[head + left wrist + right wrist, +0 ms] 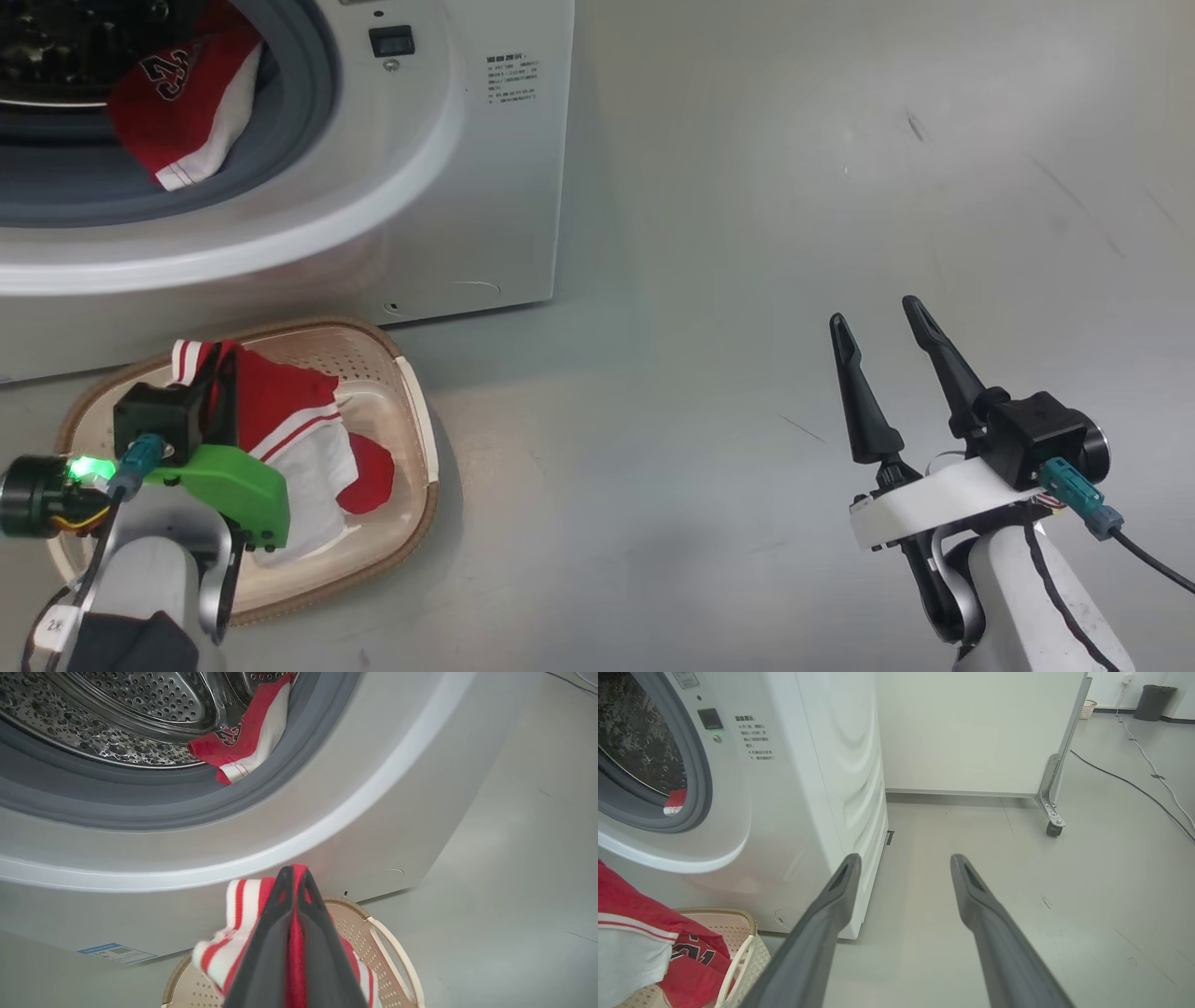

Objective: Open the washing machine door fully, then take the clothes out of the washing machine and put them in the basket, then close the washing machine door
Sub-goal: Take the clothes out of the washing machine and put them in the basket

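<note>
Clothes (pixel 280 403) vertical, left tool (pixel 294 876) to basket (pixel 375 362)

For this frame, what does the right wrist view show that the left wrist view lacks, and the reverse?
Right wrist view: the open right gripper, a white partition on a caster, a dark bin. Left wrist view: the left gripper shut on a striped garment, a blue label low on the washing machine. Both: the machine, a red jersey draped over its gasket, the basket, and that garment over it.
</note>
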Tool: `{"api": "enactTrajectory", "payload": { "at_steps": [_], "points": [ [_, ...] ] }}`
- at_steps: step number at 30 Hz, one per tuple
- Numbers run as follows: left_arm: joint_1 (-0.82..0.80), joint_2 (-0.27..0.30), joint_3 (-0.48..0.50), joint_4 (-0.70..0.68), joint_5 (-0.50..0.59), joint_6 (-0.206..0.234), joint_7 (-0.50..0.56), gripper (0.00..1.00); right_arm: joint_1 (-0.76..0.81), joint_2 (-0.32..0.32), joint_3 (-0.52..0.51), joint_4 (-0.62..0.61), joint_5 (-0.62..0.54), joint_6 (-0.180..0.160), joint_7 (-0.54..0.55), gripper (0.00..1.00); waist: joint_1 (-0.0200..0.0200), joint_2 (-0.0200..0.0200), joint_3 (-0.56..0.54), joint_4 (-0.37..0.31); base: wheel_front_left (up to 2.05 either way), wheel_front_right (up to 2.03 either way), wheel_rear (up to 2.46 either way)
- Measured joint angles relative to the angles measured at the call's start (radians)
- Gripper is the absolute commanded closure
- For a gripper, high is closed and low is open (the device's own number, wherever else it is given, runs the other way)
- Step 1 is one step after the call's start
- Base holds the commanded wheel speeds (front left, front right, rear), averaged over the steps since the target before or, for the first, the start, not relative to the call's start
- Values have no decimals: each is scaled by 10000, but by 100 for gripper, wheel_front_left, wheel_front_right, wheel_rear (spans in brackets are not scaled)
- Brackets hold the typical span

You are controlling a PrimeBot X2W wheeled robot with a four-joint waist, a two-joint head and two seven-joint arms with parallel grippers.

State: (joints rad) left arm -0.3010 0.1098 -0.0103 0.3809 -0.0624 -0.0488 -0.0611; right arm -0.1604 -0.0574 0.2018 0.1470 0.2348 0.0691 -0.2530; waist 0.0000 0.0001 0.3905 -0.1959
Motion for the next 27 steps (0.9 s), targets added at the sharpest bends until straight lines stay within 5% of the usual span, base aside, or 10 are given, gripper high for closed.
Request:
{"api": "enactTrajectory", "payload": {
  "at_steps": [27],
  "points": [
    [-1208, 336, 617, 3229, -134, 316, 134, 100, -457, 42, 15, -102, -194, -13, 0, 0, 0, 0, 1539, -318, 0, 0, 0]
  ]
}}
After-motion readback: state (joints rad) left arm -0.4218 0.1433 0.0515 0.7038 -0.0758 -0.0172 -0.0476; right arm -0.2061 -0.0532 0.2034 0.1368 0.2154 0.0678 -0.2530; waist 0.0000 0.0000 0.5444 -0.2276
